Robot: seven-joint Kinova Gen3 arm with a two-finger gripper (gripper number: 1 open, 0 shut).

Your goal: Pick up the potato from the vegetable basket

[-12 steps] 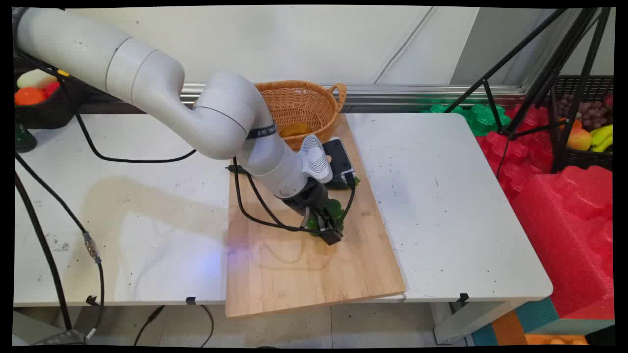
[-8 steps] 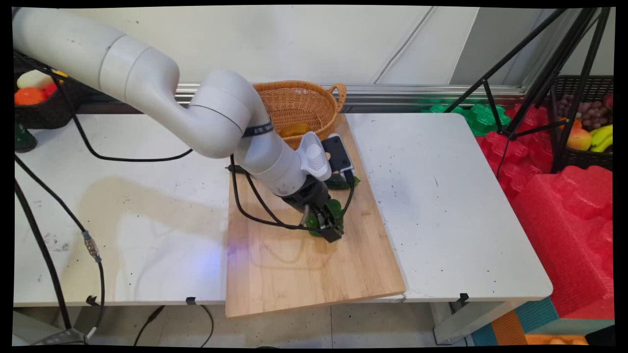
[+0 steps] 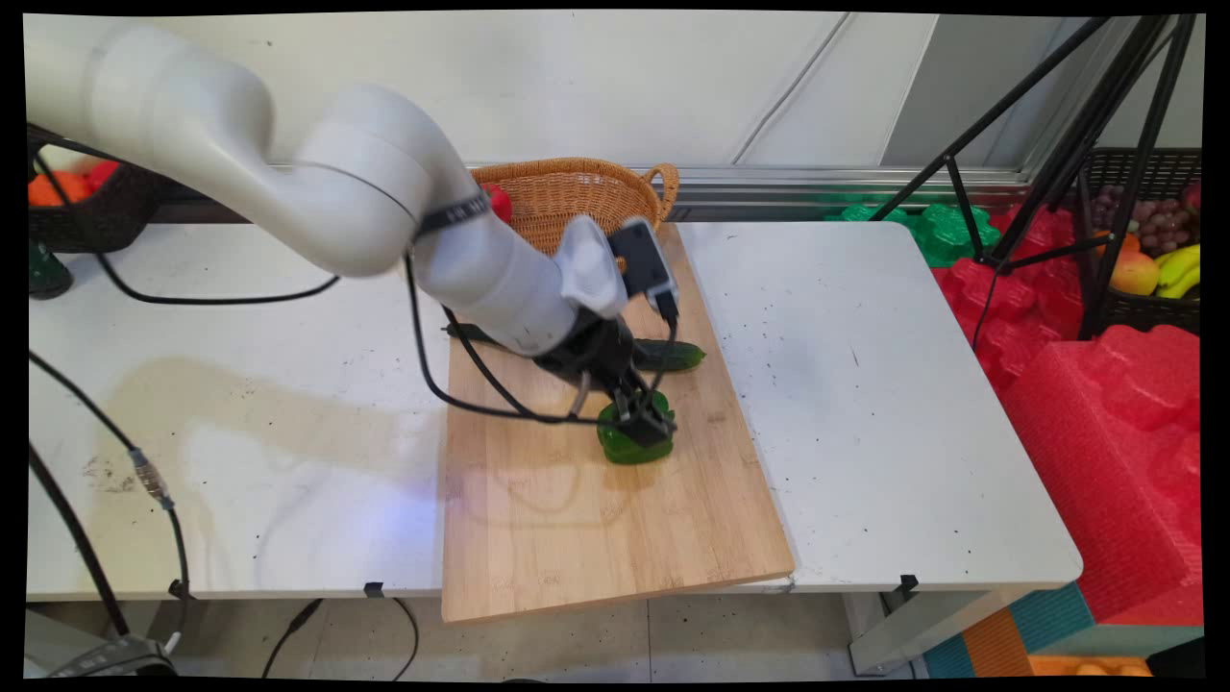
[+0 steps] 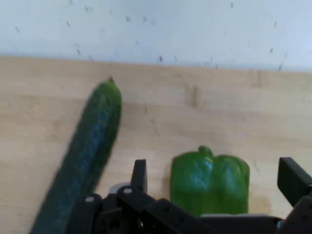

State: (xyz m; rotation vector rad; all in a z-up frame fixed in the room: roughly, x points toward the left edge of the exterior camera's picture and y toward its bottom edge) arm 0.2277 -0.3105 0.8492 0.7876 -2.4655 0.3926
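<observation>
Green pepper [image 3: 629, 444] is seen lying on the wooden board [image 3: 577, 538], near the board's middle, with the black gripper [image 3: 646, 424] poised over it. In the hand view the pepper [image 4: 210, 181] sits between the two fingers [image 4: 139, 174], which are spread wide apart with a gap left on each side; no contact with the pepper is shown. The pepper's stem is turned towards the far, white table [image 3: 865, 384] as that view has it.

A cucumber [image 3: 668, 356] is laid on the board just behind the gripper, near the pepper but apart from it; in the hand view the cucumber [image 4: 85, 158] runs slantwise to the left of the left finger.

Compared with the earlier pictures, the arm is drawn back and up towards the upper left. The gripper, earlier set low over the pepper so that most of it was hidden, is now raised somewhat, and far more of the pepper is uncovered. The pepper itself is found at about the same spot on the board. The cucumber, earlier largely covered by the wrist, now has its right end in sight, its middle still hidden by the arm.

A wicker basket [image 3: 615, 187] is stood at the board's far end, partly hidden by the arm, and something red [image 3: 498, 202] is glimpsed at its left rim.
</observation>
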